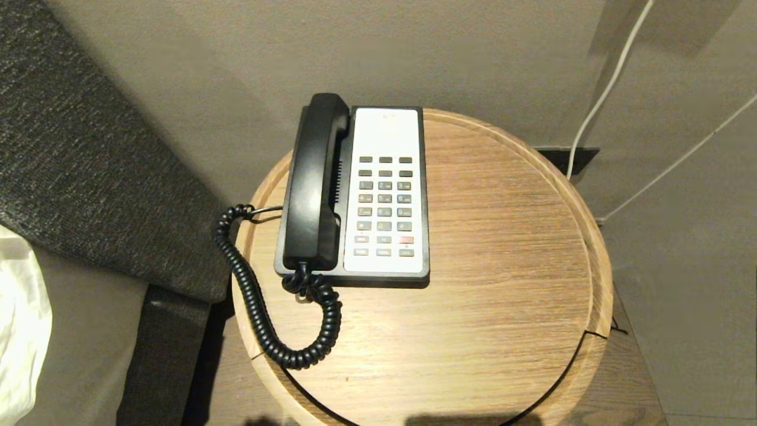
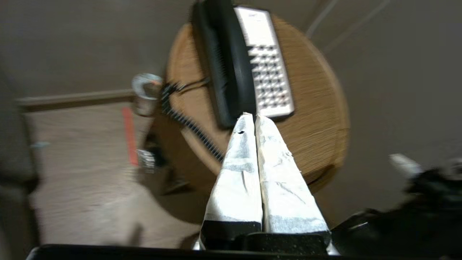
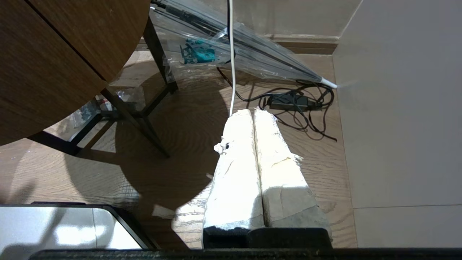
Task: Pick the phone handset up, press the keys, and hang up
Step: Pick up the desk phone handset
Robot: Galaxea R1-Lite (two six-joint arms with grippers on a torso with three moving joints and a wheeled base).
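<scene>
The black phone handset [image 1: 316, 180] lies in its cradle on the left side of the phone base [image 1: 355, 277], beside the white panel of grey keys [image 1: 385, 205]. Its coiled cord [image 1: 263, 307] loops off the near end and over the round wooden table's [image 1: 491, 266] edge. Neither arm shows in the head view. In the left wrist view my left gripper [image 2: 251, 115] is shut and empty, its white-wrapped fingers pressed together, above the table's near edge and pointing at the handset [image 2: 234, 68]. My right gripper [image 3: 252, 111] is shut and empty, low over the floor beside the table.
A dark grey upholstered headboard [image 1: 89, 148] and white bedding [image 1: 18, 331] stand left of the table. White cables [image 1: 603, 94] run down the wall at the back right. On the floor beside the table lie a clear umbrella [image 3: 245, 50] and a black power adapter [image 3: 290, 102].
</scene>
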